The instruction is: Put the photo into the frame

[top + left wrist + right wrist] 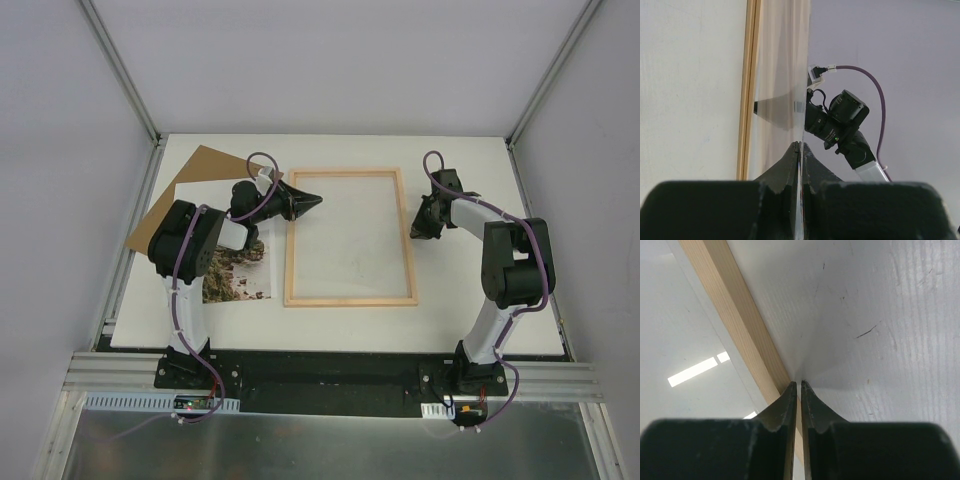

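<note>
The light-wood frame lies flat in the middle of the table. To its left lies the photo, picture side up and partly hidden under my left arm. My left gripper is shut on the edge of the clear pane and sits above the upper part of the frame's left rail. In the left wrist view its tips pinch the pane's edge, well above the table. My right gripper is shut with only a thin slit and nothing in it. Its tips touch the outer edge of the right rail.
A plain brown backing board lies at the back left, partly under the photo. The white tabletop ends at metal rails on the left and right. The grey walls stand close around.
</note>
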Robot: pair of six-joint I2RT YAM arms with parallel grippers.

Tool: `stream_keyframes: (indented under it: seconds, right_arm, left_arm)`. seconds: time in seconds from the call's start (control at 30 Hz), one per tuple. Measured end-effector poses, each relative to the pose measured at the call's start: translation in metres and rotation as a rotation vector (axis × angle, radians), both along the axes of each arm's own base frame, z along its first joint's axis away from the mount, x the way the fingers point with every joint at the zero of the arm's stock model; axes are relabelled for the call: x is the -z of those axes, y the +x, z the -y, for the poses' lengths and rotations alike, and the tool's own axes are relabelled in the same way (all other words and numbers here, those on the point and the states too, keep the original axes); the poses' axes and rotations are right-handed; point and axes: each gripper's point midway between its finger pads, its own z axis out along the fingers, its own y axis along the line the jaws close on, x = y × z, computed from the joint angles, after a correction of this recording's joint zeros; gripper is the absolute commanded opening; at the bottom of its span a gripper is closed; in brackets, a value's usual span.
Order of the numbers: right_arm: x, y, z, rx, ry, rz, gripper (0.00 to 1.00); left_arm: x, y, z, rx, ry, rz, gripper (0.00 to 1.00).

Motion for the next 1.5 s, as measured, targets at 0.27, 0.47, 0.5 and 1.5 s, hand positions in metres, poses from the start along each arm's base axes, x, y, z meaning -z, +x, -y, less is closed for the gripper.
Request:
stream_keyframes:
  seconds: [0.27,0.47,0.5,1.5]
  right_arm:
    - [0.000,0.000,0.000,-0.003,-0.002,0.000,0.09]
    - [-0.002,0.001,0.000,-0.004,-0.002,0.000,0.09]
    - [-0.002,0.001,0.000,-0.004,-0.002,0.000,0.09]
    - [0.001,0.000,0.000,-0.009,-0.006,-0.009,0.10]
  left_arm:
    - [0.003,0.000,0.000,0.001,0.002,-0.003,0.00]
    - [0.011,-0.001,0.001,0.016,0.006,-0.021,0.00]
    - [0.012,-0.001,0.001,0.017,0.006,-0.022,0.00]
    - [0.007,0.003,-0.005,0.007,-0.002,0.006,0.00]
